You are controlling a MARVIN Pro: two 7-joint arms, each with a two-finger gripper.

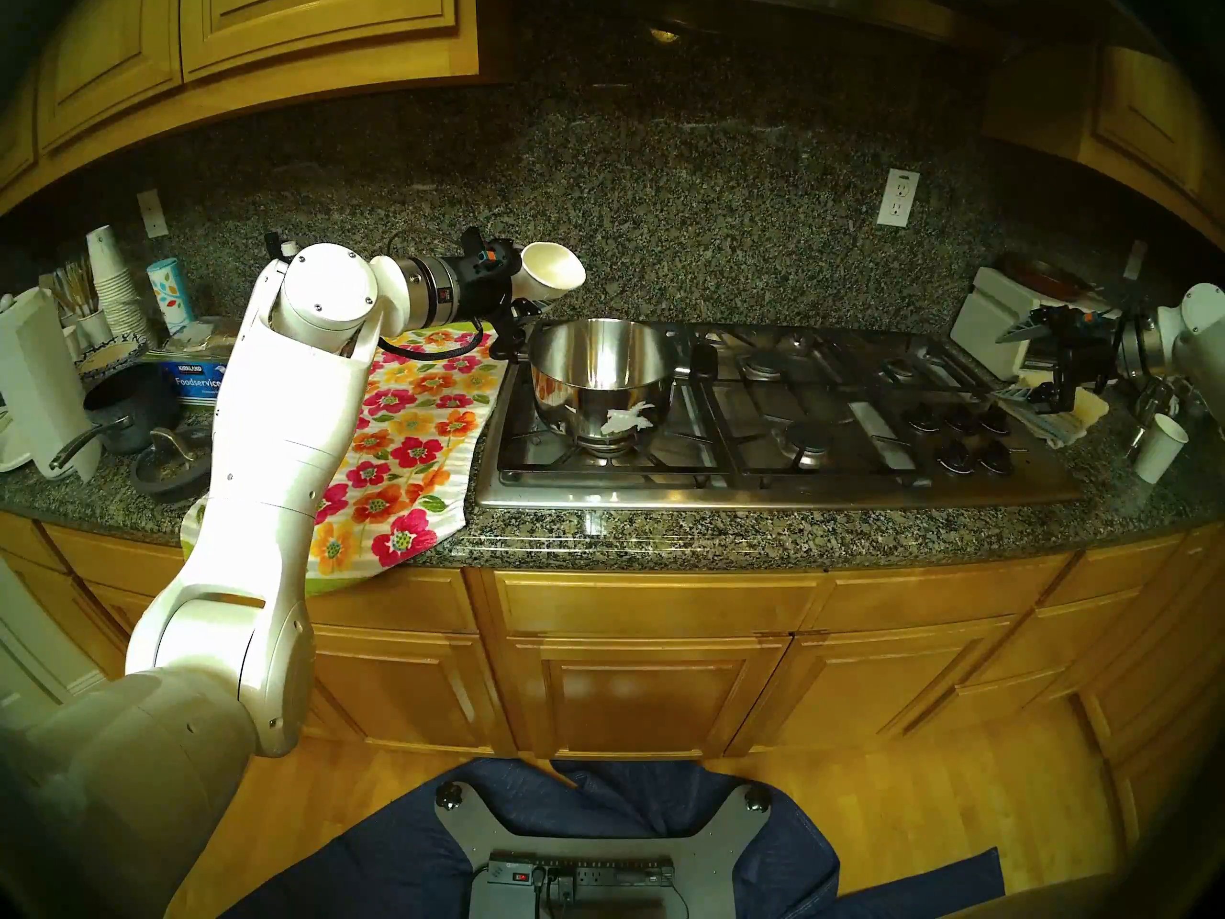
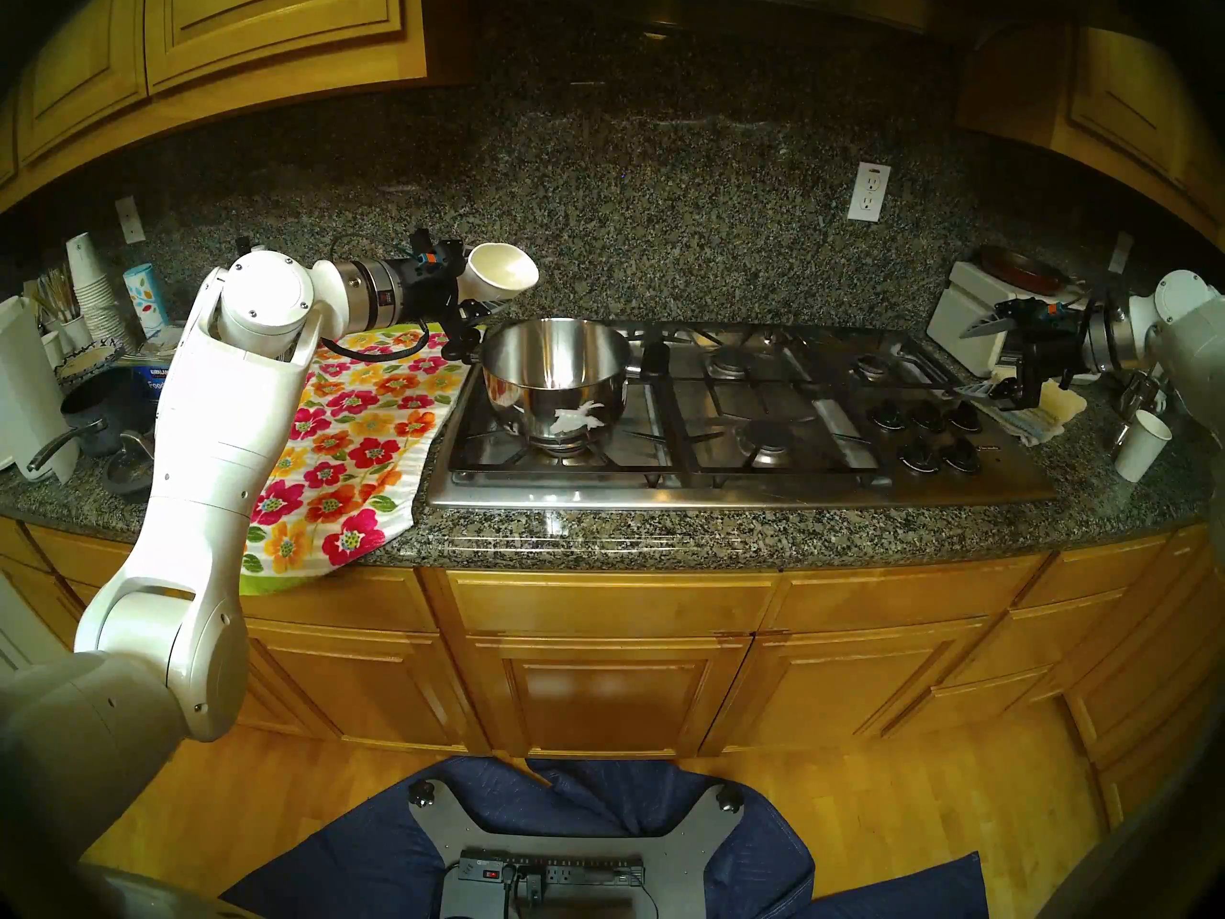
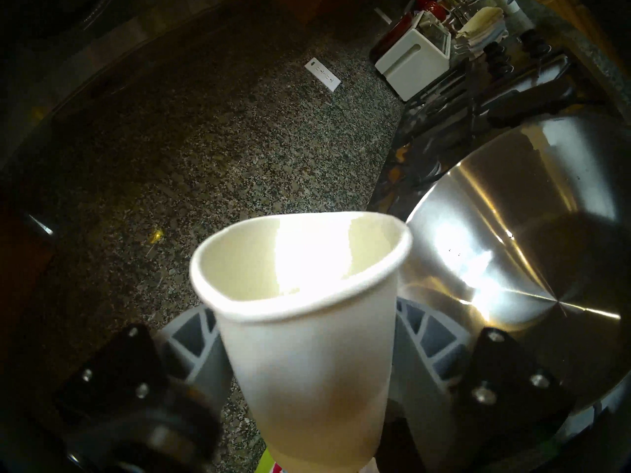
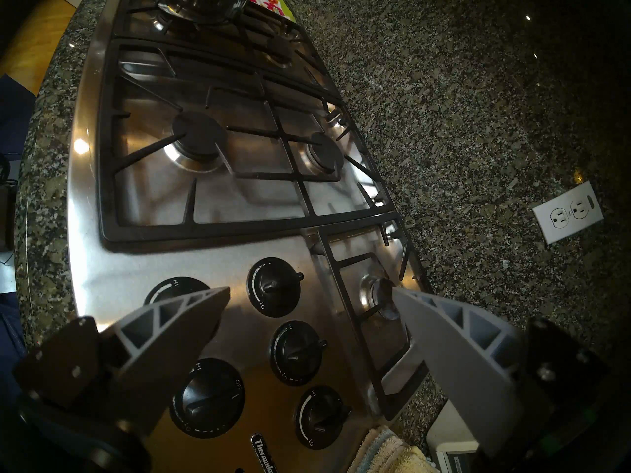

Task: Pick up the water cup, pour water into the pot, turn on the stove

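My left gripper (image 1: 525,295) is shut on the white paper water cup (image 1: 551,274), which is tipped on its side with its mouth toward the pot. The cup hangs just above the left rim of the shiny steel pot (image 1: 600,380), which stands on the front left burner of the stove (image 1: 795,488). In the left wrist view the cup (image 3: 307,325) sits between the grey fingers (image 3: 191,339), and the pot (image 3: 512,257) is to its right. No stream of water shows. My right gripper (image 1: 1006,364) is open and empty, hovering over the black knobs (image 4: 273,288).
A floral towel (image 1: 411,433) lies left of the stove under my left arm. A dark blue saucepan (image 1: 126,407), a stack of cups (image 1: 113,281) and clutter fill the far left. A smaller white cup (image 1: 1160,447) and a white box (image 1: 994,327) stand at the right.
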